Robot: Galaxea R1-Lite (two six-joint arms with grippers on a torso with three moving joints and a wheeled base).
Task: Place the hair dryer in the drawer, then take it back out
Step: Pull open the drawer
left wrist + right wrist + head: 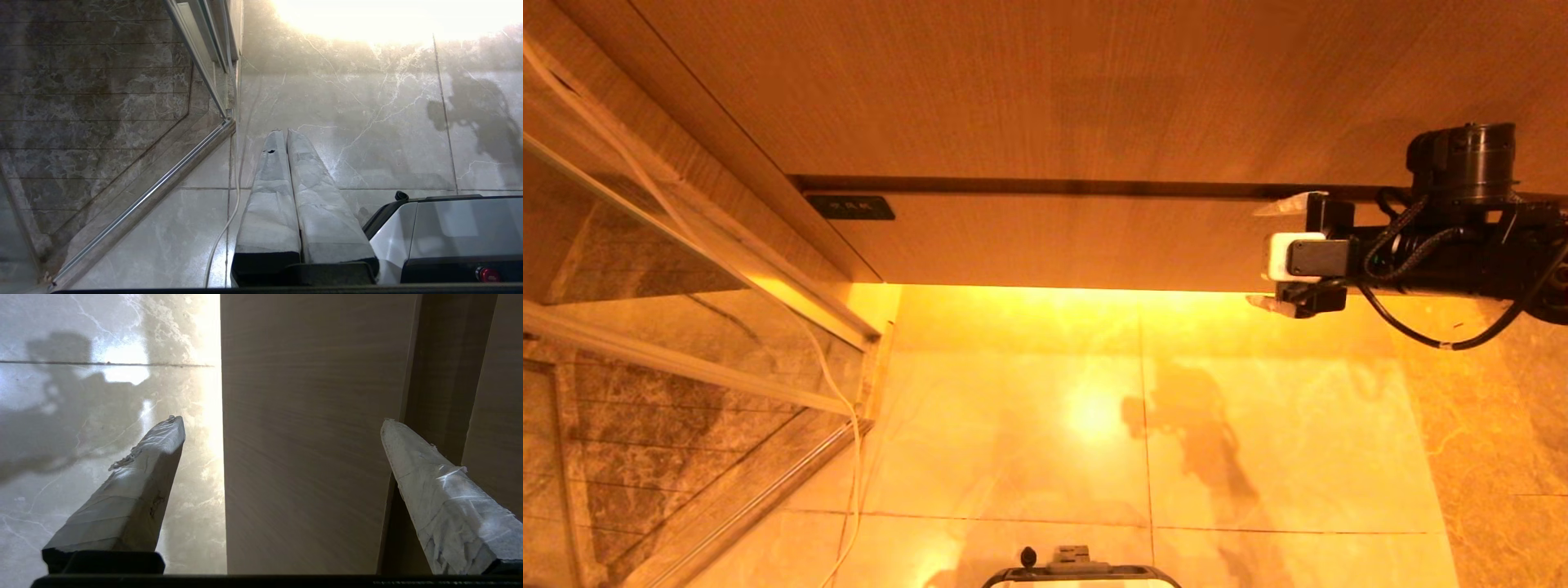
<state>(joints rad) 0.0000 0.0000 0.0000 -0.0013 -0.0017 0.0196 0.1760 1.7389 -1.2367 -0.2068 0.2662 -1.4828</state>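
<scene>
Marble floor (pixel 1029 425) below closed drawer (pixel 1054 241) | right claw (pixel 1278 255) released, fingers straddling drawer's front | left claw (pixel 286 134) clenched, empty, over floor.

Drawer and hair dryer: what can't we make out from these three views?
- Hair dryer: in no view.
- Drawer interior: head view, hidden behind its shut front.
- Dark label on the drawer front: head view, print too small to read.
- Right gripper: open with its fingers astride the drawer front; contact cannot be told from the head or right wrist view.
- Left gripper: shut, hanging over the floor tiles; its arm is outside the head view.
</scene>
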